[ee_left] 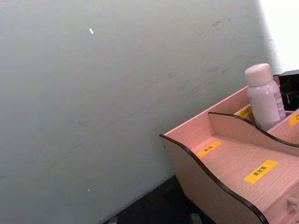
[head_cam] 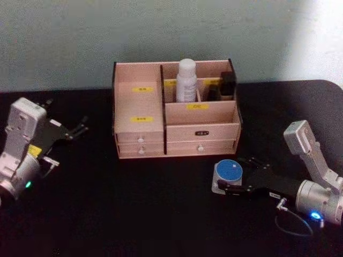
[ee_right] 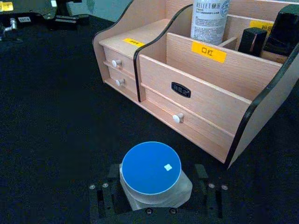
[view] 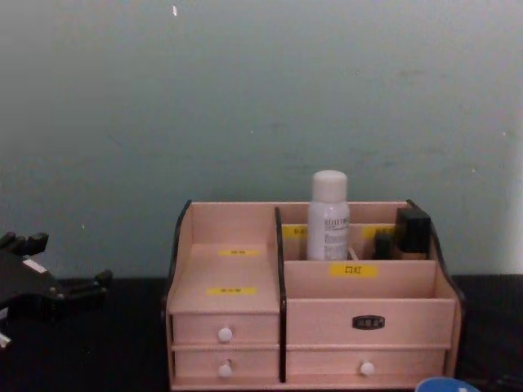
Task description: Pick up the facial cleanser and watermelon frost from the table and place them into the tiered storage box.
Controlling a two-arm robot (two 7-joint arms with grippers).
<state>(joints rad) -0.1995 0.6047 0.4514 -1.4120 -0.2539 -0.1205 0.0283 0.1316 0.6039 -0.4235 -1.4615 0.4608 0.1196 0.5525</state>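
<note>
At the left edge of the head view the left arm rests low over the black table (head_cam: pixel 134 214). The left gripper (head_cam: pixel 82 126) points toward the frame's centre with its fingers spread apart and nothing between them. The chest view shows it at the lower left, with part of the arm cut off by the frame edge.

In the centre stands the tiered storage box (head_cam: pixel 139 134). The print on its yellow labels is too small to read. The facial cleanser (head_cam: pixel 186 80) stands upright in a rear compartment, upper centre of the frame, and the compartment wall in front hides its lower part. To its right, a small dark bottle (head_cam: pixel 228 83) sits in the neighbouring rear compartment, mostly hidden.

At the lower right, the right arm reaches in from the frame edge, lying low and nearly level. The right gripper (head_cam: pixel 231 174) is open around the watermelon frost (head_cam: pixel 229 171), which sits on the table in front of the box's right drawers. In the right wrist view the black fingers (ee_right: pixel 105 198) flank the jar and run off the bottom edge. The chest view catches only a sliver of the blue lid at its bottom edge.
</note>
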